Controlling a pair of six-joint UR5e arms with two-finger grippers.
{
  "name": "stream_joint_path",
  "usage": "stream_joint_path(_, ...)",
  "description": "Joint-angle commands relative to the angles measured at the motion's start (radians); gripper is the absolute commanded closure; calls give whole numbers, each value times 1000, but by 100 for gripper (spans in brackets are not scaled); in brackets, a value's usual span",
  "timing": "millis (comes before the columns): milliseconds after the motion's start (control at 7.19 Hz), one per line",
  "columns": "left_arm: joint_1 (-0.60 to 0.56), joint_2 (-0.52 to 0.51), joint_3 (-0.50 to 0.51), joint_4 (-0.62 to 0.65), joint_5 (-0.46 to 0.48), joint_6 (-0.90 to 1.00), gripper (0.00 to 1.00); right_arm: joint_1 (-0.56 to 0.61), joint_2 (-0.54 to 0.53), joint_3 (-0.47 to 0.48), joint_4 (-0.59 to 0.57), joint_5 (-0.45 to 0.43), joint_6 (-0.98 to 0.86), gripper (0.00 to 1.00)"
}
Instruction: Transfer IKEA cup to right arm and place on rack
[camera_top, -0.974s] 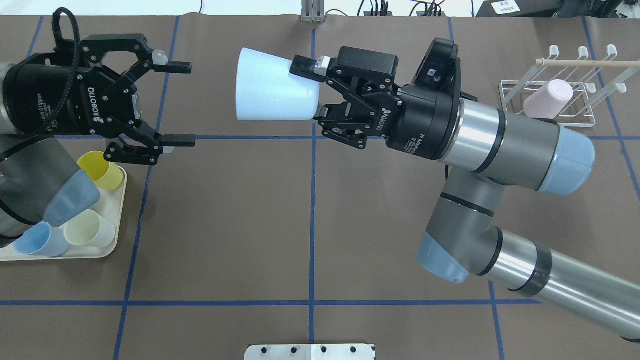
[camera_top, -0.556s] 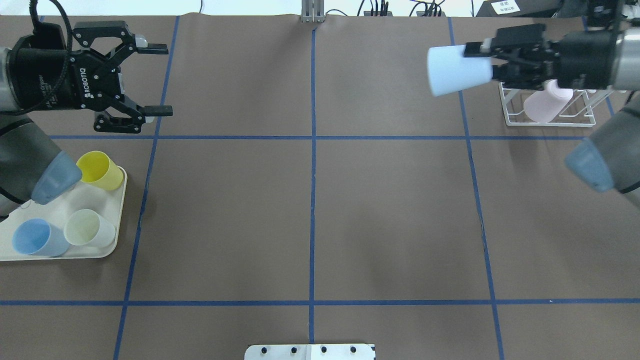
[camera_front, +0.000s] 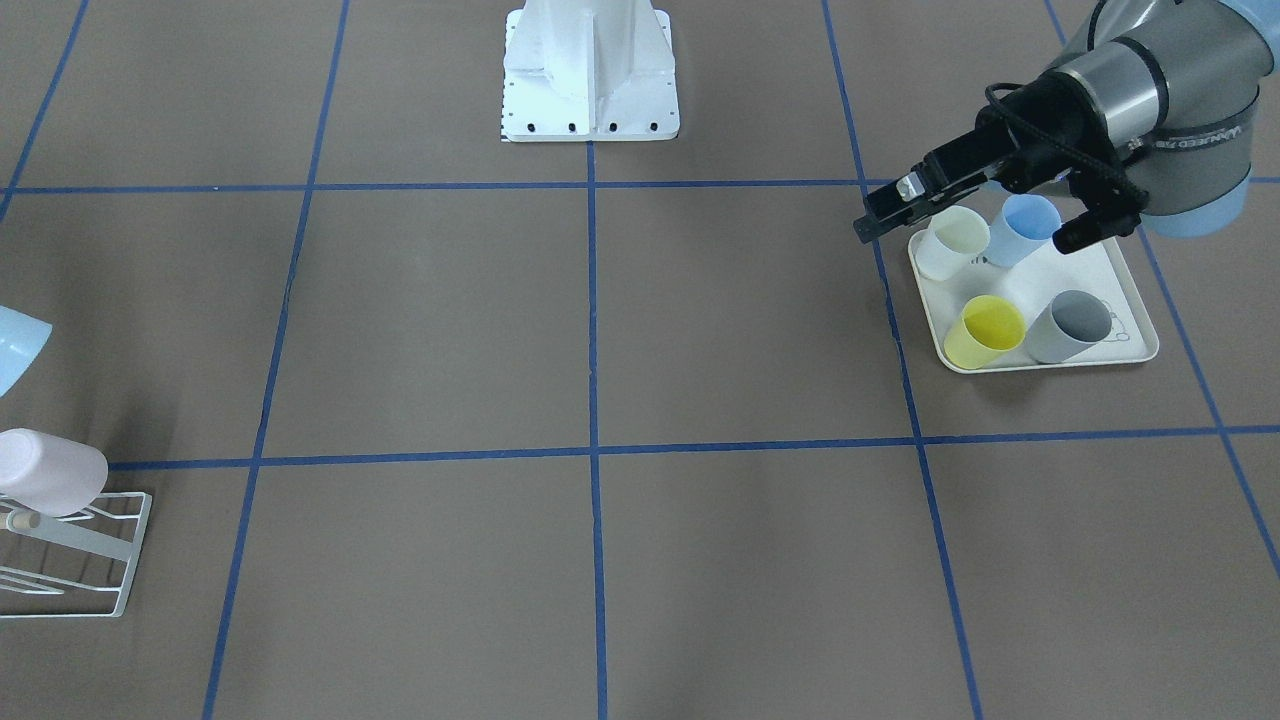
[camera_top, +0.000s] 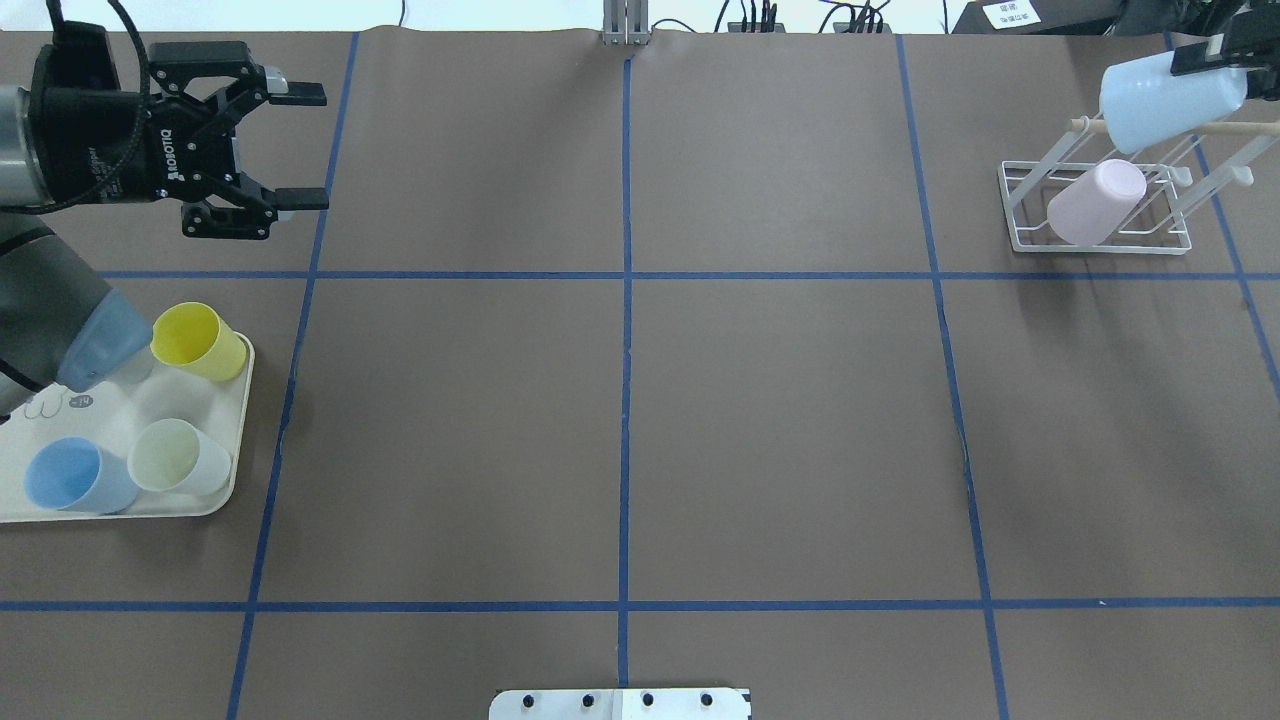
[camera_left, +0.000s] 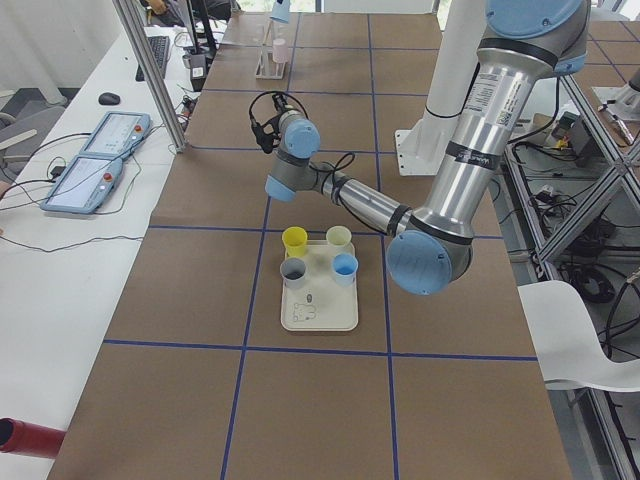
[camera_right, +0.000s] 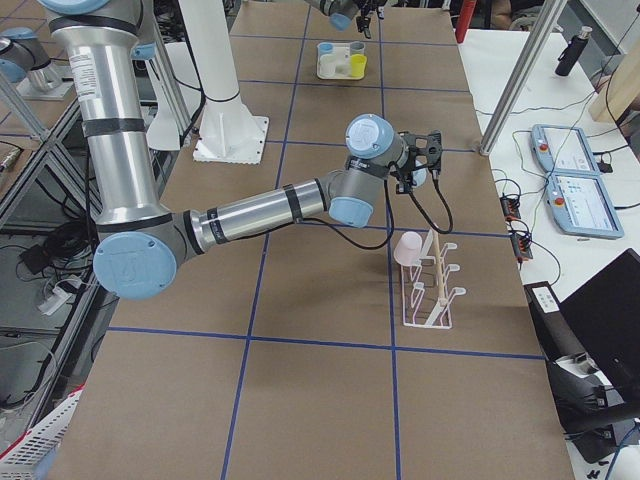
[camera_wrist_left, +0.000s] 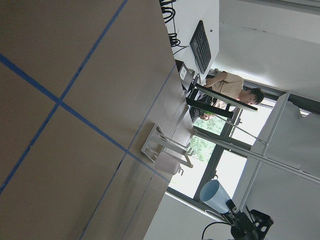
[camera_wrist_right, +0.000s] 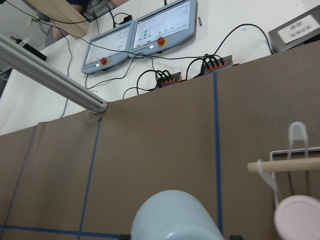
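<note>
You had the right gripper (camera_top: 1212, 68) clamped on the base end of the pale blue cup (camera_top: 1160, 102); the cup lay sideways in the air above the rack (camera_top: 1008, 208), mouth pointing away from the fingers; a pink cup (camera_top: 1095, 203) sat on that rack; your left gripper (camera_top: 315, 147) hung wide open, empty.

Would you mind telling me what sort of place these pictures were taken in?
Probably a robotics lab: a robot arm at a table marked with a blue tape grid, two teach pendants with red stop buttons on a side bench, and aluminium framing.
</note>
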Motion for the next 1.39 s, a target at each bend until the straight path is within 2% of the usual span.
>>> stream_joint_path(0, -58, 46, 16, 138, -7, 334, 0, 21, -41, 1, -207, -67, -381, 100)
stream_joint_path(278, -114, 63, 13, 363, -42, 634, 0, 58, -31, -5, -435, -86, -671, 100)
stream_joint_path(417, -121, 65, 12, 477, -42, 790, 0, 58, 6, -6, -557, -101, -765, 100)
stream_joint_path(556, -122, 71, 12, 502, -42, 839, 0, 43, 67, -24, -663, -107, -768, 100)
stream_joint_path(974, -122, 76, 10, 501, -40, 839, 0, 17, 109, -125, -671, -121, -786, 100)
stream_joint_path(1252, -122, 76, 10, 501, -42, 841, 0, -1, 113, -153, -660, -123, -792, 100)
